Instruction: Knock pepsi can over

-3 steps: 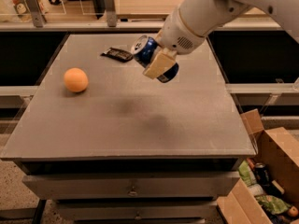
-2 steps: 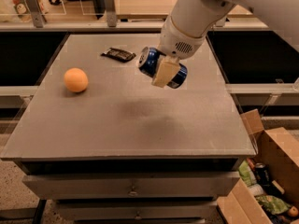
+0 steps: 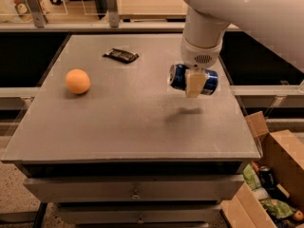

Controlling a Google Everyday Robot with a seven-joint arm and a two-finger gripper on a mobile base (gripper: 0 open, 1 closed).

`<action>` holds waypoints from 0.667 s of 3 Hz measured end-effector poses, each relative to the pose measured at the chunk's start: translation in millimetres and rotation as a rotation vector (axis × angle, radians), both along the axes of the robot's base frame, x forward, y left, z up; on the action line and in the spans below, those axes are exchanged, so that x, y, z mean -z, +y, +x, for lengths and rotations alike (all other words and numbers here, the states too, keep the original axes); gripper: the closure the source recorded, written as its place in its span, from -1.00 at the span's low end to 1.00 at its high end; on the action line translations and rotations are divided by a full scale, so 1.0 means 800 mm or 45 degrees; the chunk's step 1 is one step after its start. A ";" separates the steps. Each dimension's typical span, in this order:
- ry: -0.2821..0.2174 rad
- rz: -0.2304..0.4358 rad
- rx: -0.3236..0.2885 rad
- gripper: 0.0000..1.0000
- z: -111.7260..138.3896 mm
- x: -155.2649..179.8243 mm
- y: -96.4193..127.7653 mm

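The pepsi can [image 3: 179,77], dark blue with a silver end, lies sideways in my gripper [image 3: 194,82], silver end pointing left. The gripper is opening around it a little above the right part of the grey table [image 3: 128,122]; a shadow lies on the table below it. One cream finger [image 3: 194,83] crosses the front of the can. My white arm comes down from the upper right.
An orange ball [image 3: 77,81] sits at the table's left. A flat dark packet [image 3: 121,55] lies at the back middle. An open cardboard box [image 3: 280,175] with cans and rubbish stands on the floor to the right. Drawers run below the tabletop.
The gripper has moved right and toward the table's front with the can held sideways in it. The ball and packet have not moved.
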State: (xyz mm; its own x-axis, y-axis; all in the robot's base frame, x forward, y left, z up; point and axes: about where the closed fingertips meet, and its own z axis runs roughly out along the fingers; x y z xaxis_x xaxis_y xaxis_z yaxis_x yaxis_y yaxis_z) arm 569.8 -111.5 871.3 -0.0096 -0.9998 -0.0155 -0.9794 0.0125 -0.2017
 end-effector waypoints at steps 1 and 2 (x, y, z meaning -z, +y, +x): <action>0.063 -0.071 -0.003 0.19 0.000 0.024 -0.023; 0.124 -0.061 -0.024 -0.30 -0.007 0.046 -0.021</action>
